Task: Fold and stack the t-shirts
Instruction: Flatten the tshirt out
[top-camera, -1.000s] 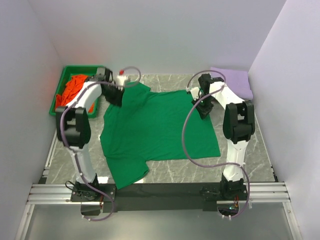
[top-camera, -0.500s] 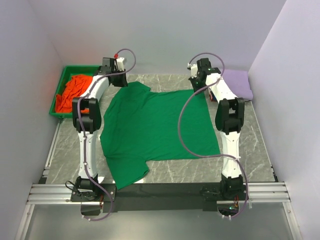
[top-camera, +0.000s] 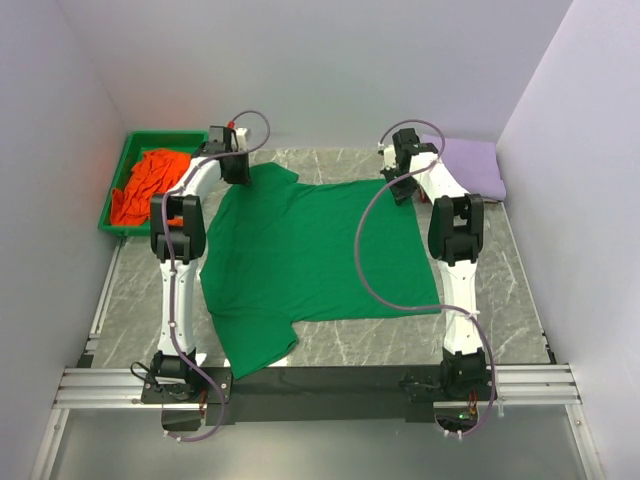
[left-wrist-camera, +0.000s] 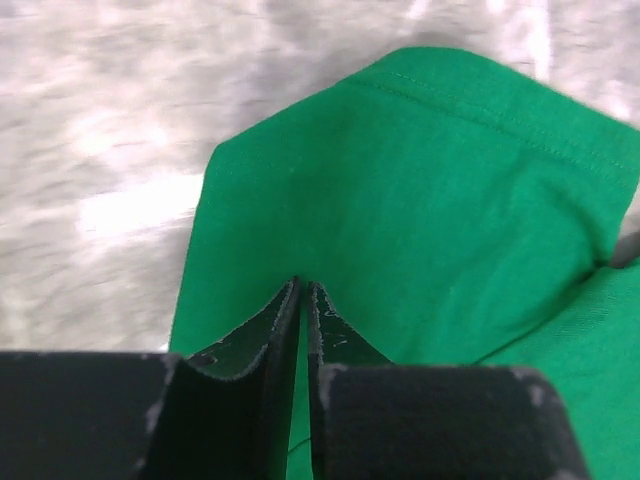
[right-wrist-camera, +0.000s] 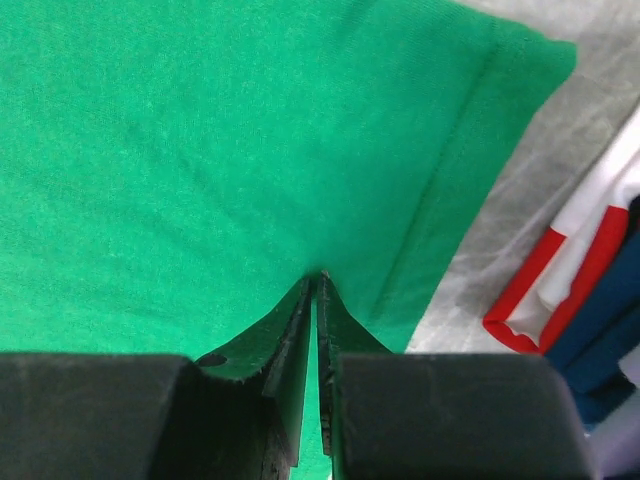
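On the marble table (top-camera: 510, 300) a green tee (top-camera: 310, 260) lies spread flat. An orange tee (top-camera: 145, 185) is heaped in the tray (top-camera: 160, 137) at far left, and a lavender tee (top-camera: 478, 165) lies folded at far right. The left gripper (left-wrist-camera: 302, 287) is at the green tee's far sleeve and the right gripper (right-wrist-camera: 318, 277) at its far hem corner, both jaws closed to a slit.

white arms (top-camera: 170, 300), black joints (top-camera: 178, 228), looping mauve cables (top-camera: 362, 262), black gripper fingers (left-wrist-camera: 250, 355)
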